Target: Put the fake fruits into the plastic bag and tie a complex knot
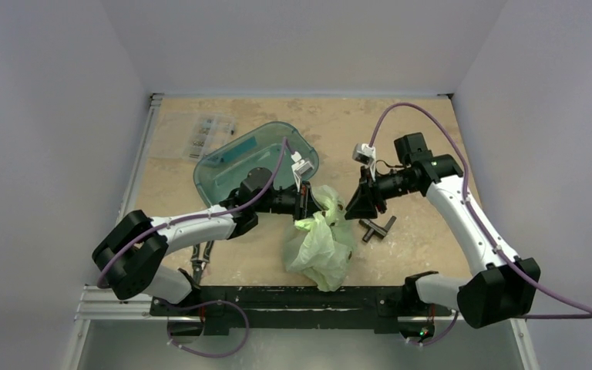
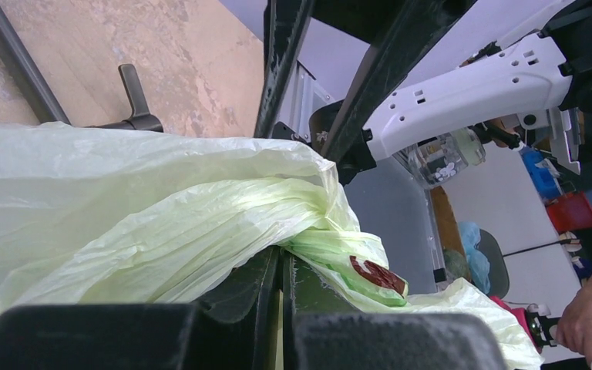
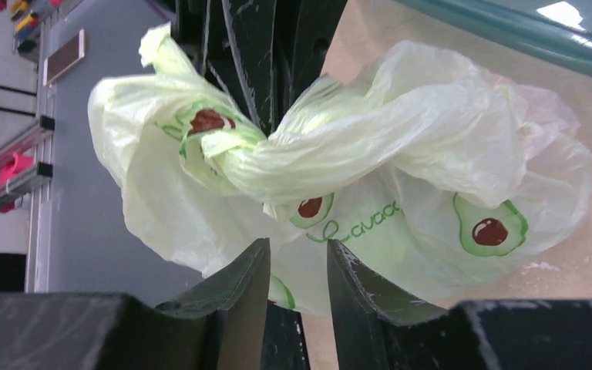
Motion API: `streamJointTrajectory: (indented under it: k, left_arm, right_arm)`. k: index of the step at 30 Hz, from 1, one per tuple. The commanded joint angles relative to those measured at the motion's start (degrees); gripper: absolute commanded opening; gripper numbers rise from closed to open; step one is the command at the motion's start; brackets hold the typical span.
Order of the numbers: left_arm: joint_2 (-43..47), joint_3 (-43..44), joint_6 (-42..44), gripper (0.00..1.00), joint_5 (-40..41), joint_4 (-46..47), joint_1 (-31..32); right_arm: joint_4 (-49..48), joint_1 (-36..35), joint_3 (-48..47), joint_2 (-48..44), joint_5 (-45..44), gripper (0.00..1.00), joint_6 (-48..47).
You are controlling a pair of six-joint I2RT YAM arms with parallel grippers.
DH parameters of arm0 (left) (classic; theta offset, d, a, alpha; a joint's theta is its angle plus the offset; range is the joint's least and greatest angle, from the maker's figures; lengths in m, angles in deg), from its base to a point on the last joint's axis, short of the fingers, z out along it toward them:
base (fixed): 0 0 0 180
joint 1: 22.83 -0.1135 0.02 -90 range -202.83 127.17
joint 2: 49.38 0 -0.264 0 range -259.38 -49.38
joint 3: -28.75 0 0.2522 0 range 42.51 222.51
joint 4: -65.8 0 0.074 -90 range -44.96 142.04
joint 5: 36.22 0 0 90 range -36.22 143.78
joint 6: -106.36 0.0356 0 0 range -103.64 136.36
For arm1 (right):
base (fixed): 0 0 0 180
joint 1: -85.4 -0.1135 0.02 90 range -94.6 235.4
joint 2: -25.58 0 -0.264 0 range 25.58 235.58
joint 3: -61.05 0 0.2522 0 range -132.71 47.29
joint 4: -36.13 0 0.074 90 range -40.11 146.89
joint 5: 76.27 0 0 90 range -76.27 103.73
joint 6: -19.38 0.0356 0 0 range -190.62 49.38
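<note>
The plastic bag (image 1: 320, 248), pale green with avocado prints, sits at the near middle of the table with its top twisted into a rope. My left gripper (image 1: 306, 205) is shut on that twisted neck (image 2: 223, 223), the film pinched between its black fingers (image 2: 262, 285). Just to the right of the bag's top, my right gripper (image 1: 352, 205) points at it. In the right wrist view its jaws (image 3: 297, 250) stand apart, open, with the bag (image 3: 401, 154) just beyond the tips and nothing gripped. The fake fruits are hidden.
A translucent teal tub (image 1: 223, 166) lies behind the left arm, its rim also in the right wrist view (image 3: 509, 31). A black T-shaped tool (image 1: 376, 227) lies on the table under the right gripper. A clear packet (image 1: 196, 135) rests at the far left.
</note>
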Motion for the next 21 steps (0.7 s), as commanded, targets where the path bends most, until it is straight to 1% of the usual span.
streamJointTrajectory:
  k: [1,4,7,10,13,16,18,21]
  left_arm:
    - [0.7,2.3,1.3,0.0,-1.0,1.7,0.1]
    - [0.4,2.2,1.4,0.0,-1.2,1.8,0.1]
    - [0.2,2.5,1.4,0.0,-1.2,2.0,0.1]
    - [-0.3,3.0,1.4,0.0,-1.3,2.1,0.2]
    - [-0.7,3.1,1.2,0.0,-1.5,2.3,0.4]
    - [-0.8,3.4,1.3,0.0,-1.5,2.4,0.5]
    - [-1.0,3.7,1.4,0.0,-1.8,2.5,0.6]
    - [-1.1,3.7,2.1,0.0,-1.9,2.1,0.8]
  right_arm:
    - [12.8,0.2,-2.2,1.8,0.1,0.31,-15.3]
    - [9.9,0.1,-2.0,2.2,2.4,0.3,-13.0]
    - [3.5,-0.6,-0.6,2.0,5.9,0.31,-7.3]
    - [-6.7,-2.9,1.2,1.3,5.2,0.31,0.3]
    - [-16.9,-6.0,2.4,0.7,4.1,0.31,9.8]
    - [-23.7,-9.6,3.2,1.2,2.5,0.3,14.6]
    - [-31.0,-10.6,3.9,1.1,2.5,0.3,20.1]
    - [-35.7,-11.2,3.6,1.3,2.8,0.36,25.0]
